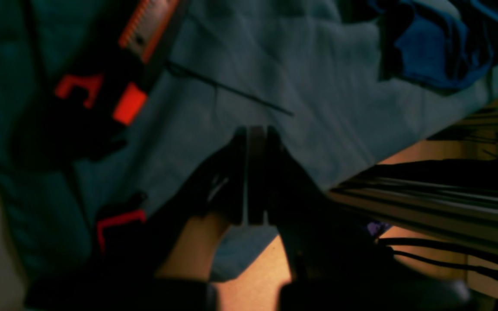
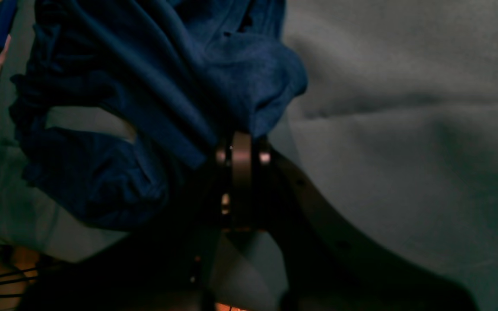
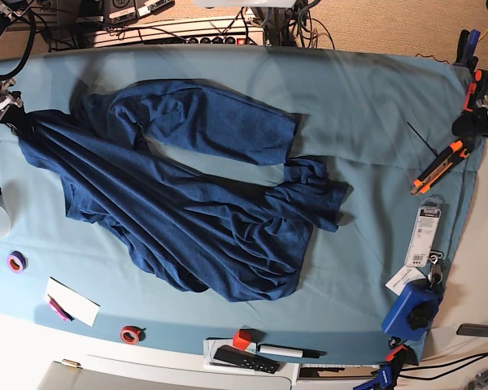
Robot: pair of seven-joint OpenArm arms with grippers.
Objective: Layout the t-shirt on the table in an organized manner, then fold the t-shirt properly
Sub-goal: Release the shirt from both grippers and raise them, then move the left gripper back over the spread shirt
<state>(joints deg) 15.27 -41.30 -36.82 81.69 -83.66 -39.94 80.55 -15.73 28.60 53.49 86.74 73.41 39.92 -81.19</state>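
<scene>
t-shirt (image 3: pixel 187 219): bunched, wrinkled, centre-left of counter (image 3: pixel 366 106) in base view
right hand (image 2: pixel 240 149): clenched on shirt edge, upper left corner of base view
left hand (image 1: pixel 255 172): clenched, empty, over right counter edge
tip: pull hem outward slowly to flatten the folds

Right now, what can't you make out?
- Right pincer: wrist view, t-shirt folds hide how much cloth it pinches.
- Left pincer: wrist view dark and blurred; tips indistinct.
- T-shirt collar: base view, buried in wrinkles.
- Items along the table near edge: base view, too small.
</scene>
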